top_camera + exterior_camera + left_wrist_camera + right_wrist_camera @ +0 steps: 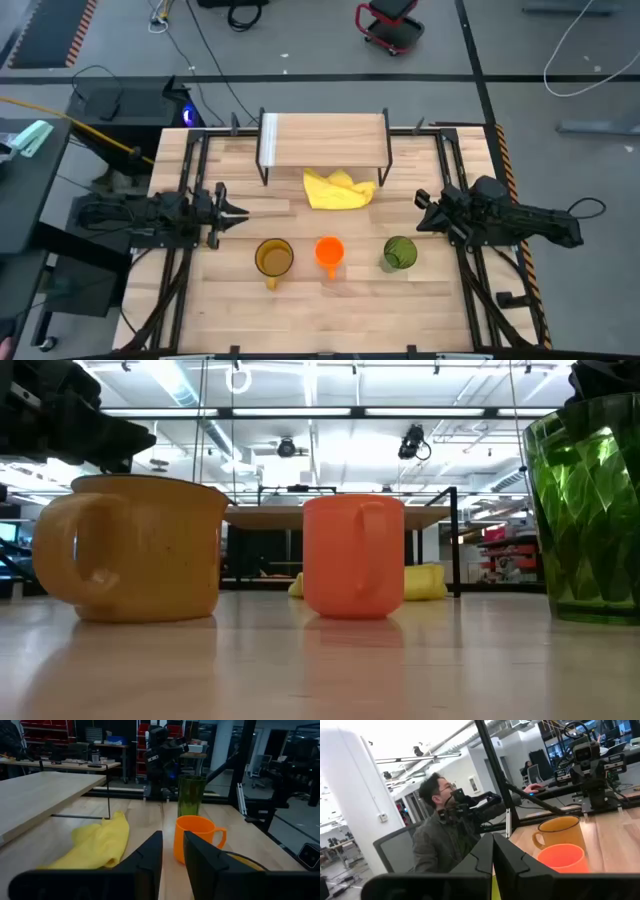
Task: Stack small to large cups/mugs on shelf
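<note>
Three cups stand in a row nearest the low camera, in front of the shelf [323,138]: amber mug [273,258], orange mug [329,252], then green tumbler [399,253], which is cut off at the low view's edge. Left of the amber mug, the left gripper [236,212] hangs with jaws slightly parted, empty. A yellow cloth [338,188] lies partly under the shelf. Right of the tumbler, the right gripper [424,207] is clenched on nothing.

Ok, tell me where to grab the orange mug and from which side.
Probably the rim of the orange mug, from straight above, one finger inside the wall opposite its handle. It stands upright, mouth open, handle toward the table's near edge, with clear gaps to the yellow mug and green cup.
</note>
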`<state>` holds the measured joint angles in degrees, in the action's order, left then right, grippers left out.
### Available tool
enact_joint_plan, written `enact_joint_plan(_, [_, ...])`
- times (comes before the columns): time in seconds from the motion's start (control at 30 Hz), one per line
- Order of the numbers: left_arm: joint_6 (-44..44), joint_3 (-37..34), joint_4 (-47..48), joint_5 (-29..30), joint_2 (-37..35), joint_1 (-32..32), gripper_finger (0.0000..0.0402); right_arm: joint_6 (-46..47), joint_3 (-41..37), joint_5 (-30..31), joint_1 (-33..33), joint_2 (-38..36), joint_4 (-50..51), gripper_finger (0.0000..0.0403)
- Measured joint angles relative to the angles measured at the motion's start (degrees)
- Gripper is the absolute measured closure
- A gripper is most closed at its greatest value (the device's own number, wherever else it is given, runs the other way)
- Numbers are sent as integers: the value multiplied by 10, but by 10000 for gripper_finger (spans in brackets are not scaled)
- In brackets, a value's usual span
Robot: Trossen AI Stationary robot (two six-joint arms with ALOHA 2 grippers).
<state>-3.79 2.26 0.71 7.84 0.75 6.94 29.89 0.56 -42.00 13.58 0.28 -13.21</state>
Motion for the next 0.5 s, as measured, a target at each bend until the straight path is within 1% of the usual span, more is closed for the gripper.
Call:
enact_joint_plan(0.13, [0,0,0,0,0,0,323,0,0,0,0,0,0,386])
enact_joint_plan(0.37, [0,0,0,0,0,0,315,0,0,0,0,0,0,386])
enact_joint_plan(0.5, [0,0,0,0,0,0,318,0,0,0,0,0,0,386])
